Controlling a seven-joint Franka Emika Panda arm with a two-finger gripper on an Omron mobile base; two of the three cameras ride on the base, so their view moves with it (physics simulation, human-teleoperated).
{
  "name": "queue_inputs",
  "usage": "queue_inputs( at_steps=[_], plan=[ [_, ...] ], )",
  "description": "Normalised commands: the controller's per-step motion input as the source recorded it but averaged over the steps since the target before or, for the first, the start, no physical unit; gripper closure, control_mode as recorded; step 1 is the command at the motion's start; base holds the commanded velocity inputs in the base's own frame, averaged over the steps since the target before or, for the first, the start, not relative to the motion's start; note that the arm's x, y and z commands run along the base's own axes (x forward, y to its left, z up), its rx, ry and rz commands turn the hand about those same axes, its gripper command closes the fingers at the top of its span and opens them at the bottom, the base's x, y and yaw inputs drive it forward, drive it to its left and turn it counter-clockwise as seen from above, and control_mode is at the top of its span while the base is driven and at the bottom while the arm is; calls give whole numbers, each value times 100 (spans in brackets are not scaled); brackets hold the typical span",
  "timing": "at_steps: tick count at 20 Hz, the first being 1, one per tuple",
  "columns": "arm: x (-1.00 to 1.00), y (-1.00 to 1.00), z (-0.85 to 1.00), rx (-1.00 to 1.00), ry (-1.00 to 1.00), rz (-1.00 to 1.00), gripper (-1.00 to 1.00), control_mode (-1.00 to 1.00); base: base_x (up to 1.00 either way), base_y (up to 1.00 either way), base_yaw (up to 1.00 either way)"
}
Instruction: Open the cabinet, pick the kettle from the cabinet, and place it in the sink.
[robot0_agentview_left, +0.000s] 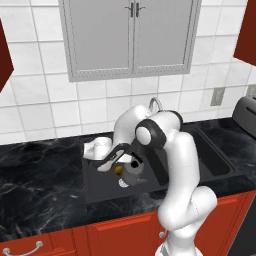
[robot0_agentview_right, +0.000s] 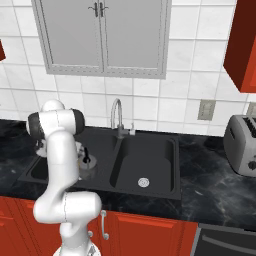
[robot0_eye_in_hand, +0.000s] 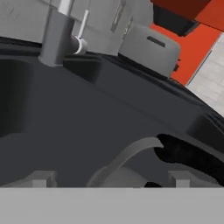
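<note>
The dark grey kettle (robot0_agentview_left: 132, 173) is tilted in the left basin of the black sink (robot0_agentview_left: 102, 191), also seen at kettle (robot0_agentview_right: 88, 168) beside the arm. My gripper (robot0_agentview_left: 116, 161) points sideways at the kettle from its left. In the hand view the gripper (robot0_eye_in_hand: 109, 179) is open, its fingertips (robot0_eye_in_hand: 38, 178) wide apart, and the kettle's arched handle (robot0_eye_in_hand: 127, 158) rises between them without touching either. A red wall cabinet (robot0_agentview_right: 243, 45) hangs at the upper right; I cannot tell how its door stands.
The curved silver faucet (robot0_agentview_right: 116, 114) stands behind the sink's divider. The right basin (robot0_agentview_right: 150, 162) has a round drain (robot0_agentview_right: 143, 182). A silver toaster (robot0_agentview_right: 242, 145) sits on the counter at the right. A grey double-door cabinet (robot0_agentview_left: 131, 35) hangs above.
</note>
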Motion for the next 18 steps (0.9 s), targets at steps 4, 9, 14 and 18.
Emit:
queue_inputs(
  at_steps=[4,9,14,18],
  plan=[
    [-43,-1,-32,4,-11,-20,-100,-100,0,0,0],
    [-38,0,-35,1,-11,-20,-100,-100,0,0,0],
    [-28,10,-37,2,-11,-14,-100,-100,0,0,0],
    [-22,18,-41,7,-15,-4,-100,-100,0,0,0]
  ],
)
